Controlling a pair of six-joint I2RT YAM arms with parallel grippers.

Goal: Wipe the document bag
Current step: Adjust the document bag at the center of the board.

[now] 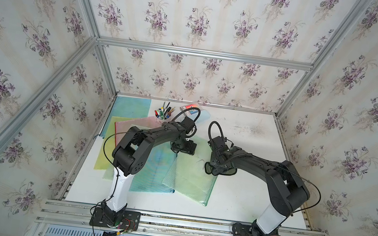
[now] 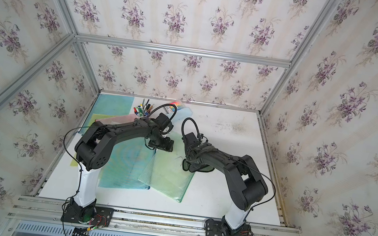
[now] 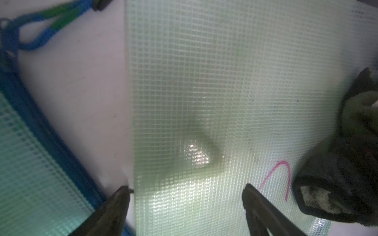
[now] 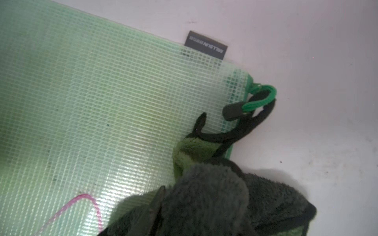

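Presently the green document bag [image 1: 190,174] is found lying flat near the middle of the white surface [image 1: 248,187], beside a blue bag [image 1: 155,169]. A pink mark [image 3: 278,175] is seen on its mesh face, close to the dark cloth [image 4: 214,194]. For the wipe to be done well, the cloth should be pressed flat and drawn across the mark in steady strokes, while the bag is pinned from the other side so that it is not dragged along. The zip pull [image 4: 259,98] lying by the cloth is best avoided. The right gripper [image 1: 218,166] is closed on the bunched cloth at the bag's zip edge. The left gripper [image 3: 184,200] is spread wide and holds nothing; one finger is placed at the bag's edge, the other above its face, and contact cannot be confirmed.
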